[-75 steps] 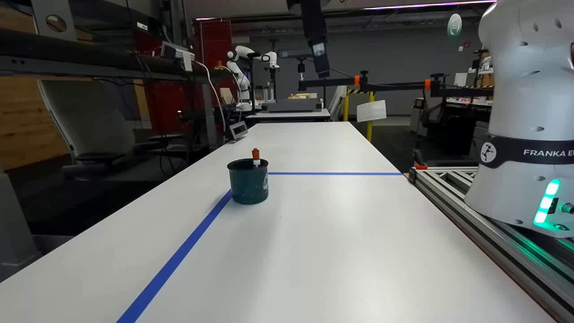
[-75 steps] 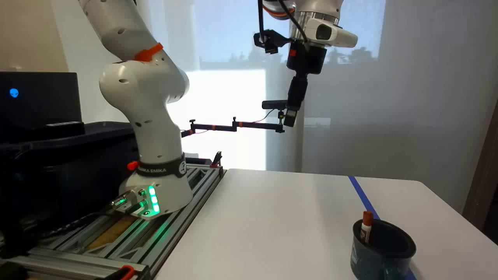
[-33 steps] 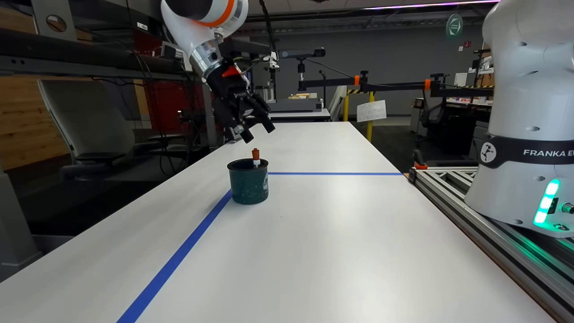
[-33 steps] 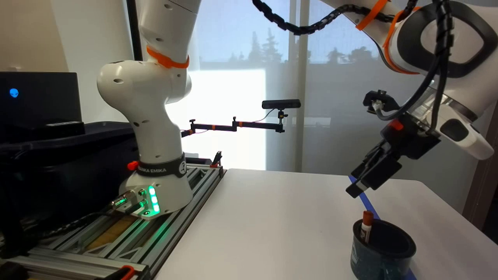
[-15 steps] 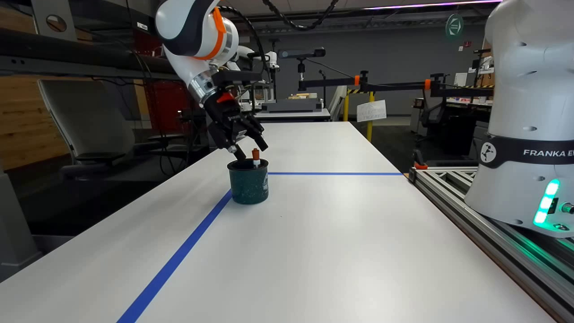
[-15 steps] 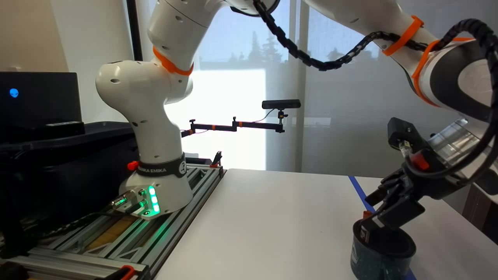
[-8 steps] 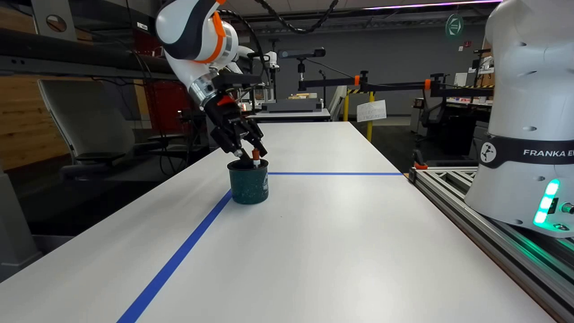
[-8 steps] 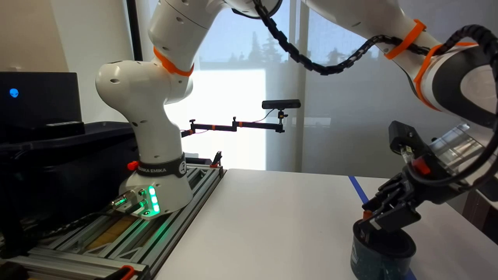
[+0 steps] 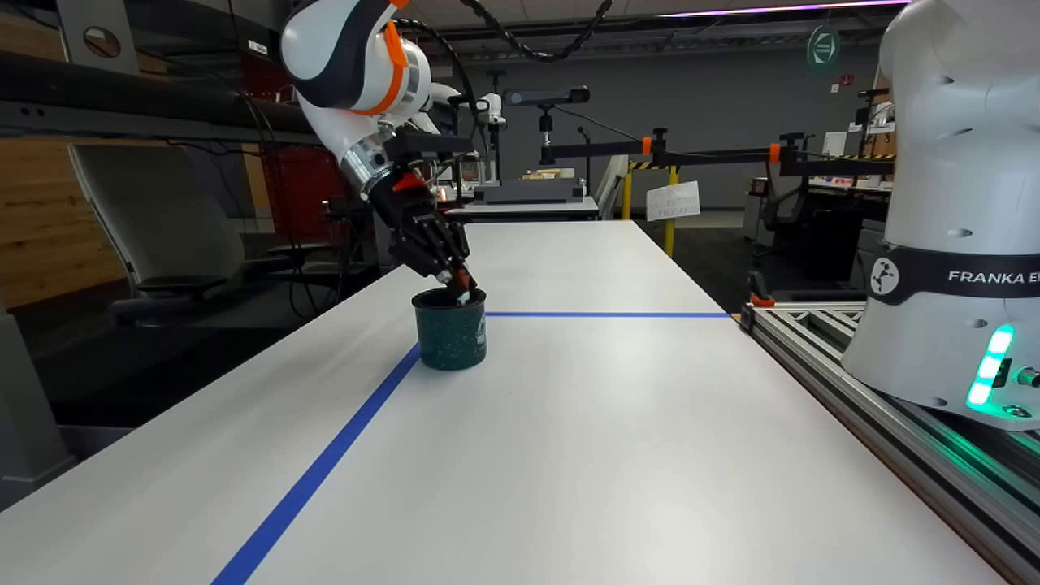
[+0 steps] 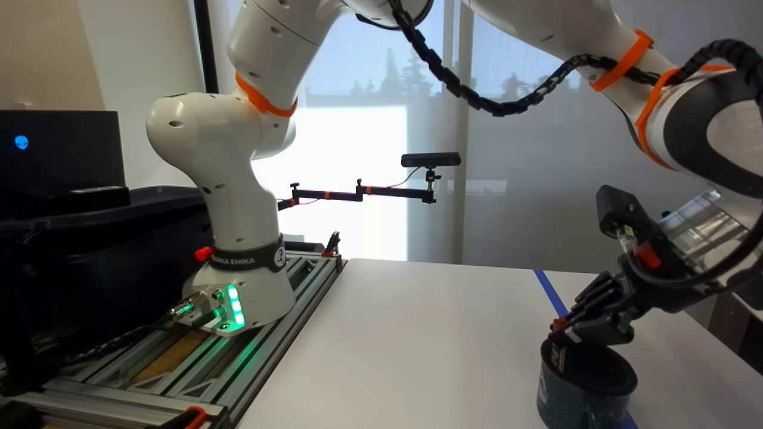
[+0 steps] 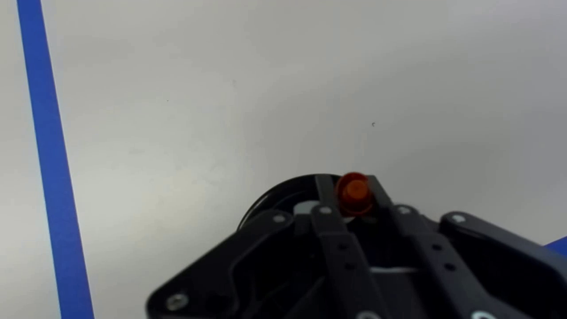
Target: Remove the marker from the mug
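A: so what's the gripper (image 11: pixel 353 191) up to, wide or narrow?

B: narrow, it's got the marker (image 11: pixel 355 195) pinched by its reddish-orange end, fingers (image 11: pixel 325 188) on either side

A: nice, and is the marker in or out of the mug (image 9: pixel 452 337)?

B: in, its lower part sits below the rim, over to one side, and the pinched end pokes out the top. both exterior views show the gripper slanting down to it

A: mug upright?

B: yep, standing on the white table (image 9: pixel 617 439), with blue tape (image 9: pixel 318 471) running right up to it in an exterior view
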`<act>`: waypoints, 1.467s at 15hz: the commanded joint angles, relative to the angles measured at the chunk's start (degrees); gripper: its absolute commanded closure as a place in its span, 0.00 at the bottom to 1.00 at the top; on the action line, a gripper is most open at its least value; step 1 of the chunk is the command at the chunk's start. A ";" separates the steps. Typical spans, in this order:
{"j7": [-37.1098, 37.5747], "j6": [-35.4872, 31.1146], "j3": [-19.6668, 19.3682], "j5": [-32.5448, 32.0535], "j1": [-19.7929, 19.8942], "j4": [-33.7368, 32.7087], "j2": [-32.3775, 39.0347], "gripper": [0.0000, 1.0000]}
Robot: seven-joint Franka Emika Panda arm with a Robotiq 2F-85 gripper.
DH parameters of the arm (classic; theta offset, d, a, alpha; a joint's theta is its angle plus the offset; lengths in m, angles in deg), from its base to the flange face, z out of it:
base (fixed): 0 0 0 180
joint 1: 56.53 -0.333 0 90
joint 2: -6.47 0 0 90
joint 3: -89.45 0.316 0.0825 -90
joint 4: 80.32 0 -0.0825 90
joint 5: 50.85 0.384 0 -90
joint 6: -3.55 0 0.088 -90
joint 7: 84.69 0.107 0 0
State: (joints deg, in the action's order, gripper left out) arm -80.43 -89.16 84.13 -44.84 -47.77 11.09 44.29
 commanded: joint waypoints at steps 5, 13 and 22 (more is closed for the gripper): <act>-0.65 1.68 0.49 1.19 -0.01 0.52 -2.84 0.95; -0.68 0.39 1.05 0.55 -1.55 4.56 -12.70 0.95; -4.66 -9.95 2.71 2.27 -3.35 20.53 -27.17 0.95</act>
State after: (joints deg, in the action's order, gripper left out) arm -83.02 -91.15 86.51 -44.60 -50.51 21.68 23.49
